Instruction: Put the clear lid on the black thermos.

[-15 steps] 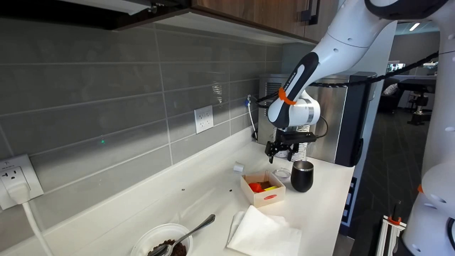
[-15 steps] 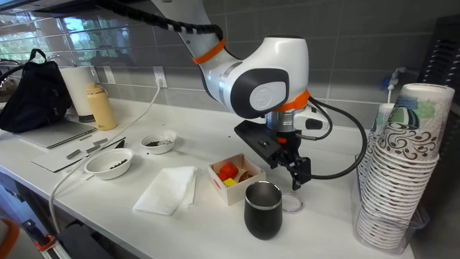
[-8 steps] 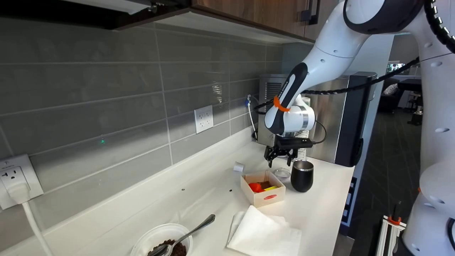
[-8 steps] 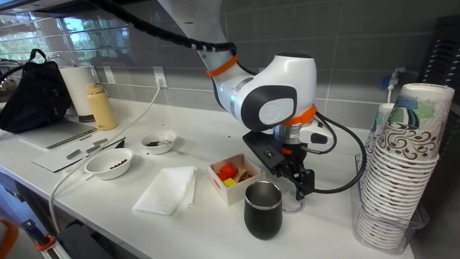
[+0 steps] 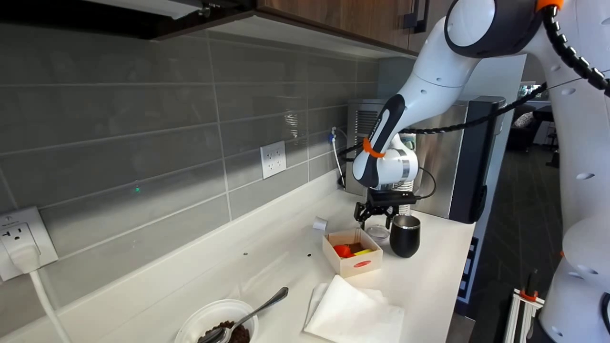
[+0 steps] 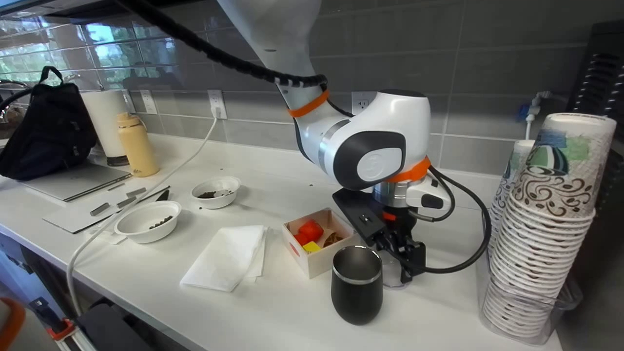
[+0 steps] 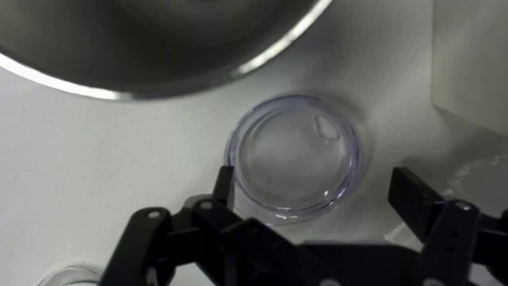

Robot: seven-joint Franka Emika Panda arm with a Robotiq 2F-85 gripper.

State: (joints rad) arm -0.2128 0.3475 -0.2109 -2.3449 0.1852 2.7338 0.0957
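Note:
The clear lid [image 7: 291, 157] lies flat on the white counter, beside the black thermos; it also shows in both exterior views [image 5: 378, 232] [image 6: 394, 283]. The black thermos [image 5: 405, 239] stands upright and uncapped with a steel rim; it shows in an exterior view [image 6: 357, 298], and its open mouth fills the top left of the wrist view [image 7: 158, 51]. My gripper [image 7: 313, 180] is open and empty, low over the lid. In the wrist view one finger overlaps the lid's left edge; the other stands apart to its right. Contact with the lid cannot be told. The gripper also shows low in an exterior view [image 5: 375, 225].
A square tray [image 6: 319, 263] with red and yellow contents stands close beside the lid and thermos. Stacked paper cups [image 6: 541, 253] stand beyond the gripper. Napkins [image 5: 357, 312], white bowls [image 6: 146, 229] and a small white cup [image 5: 320, 223] are on the counter. A tiled wall runs behind.
My gripper has moved down toward the counter over the lid, staying open. The lid, thermos and tray have not moved.

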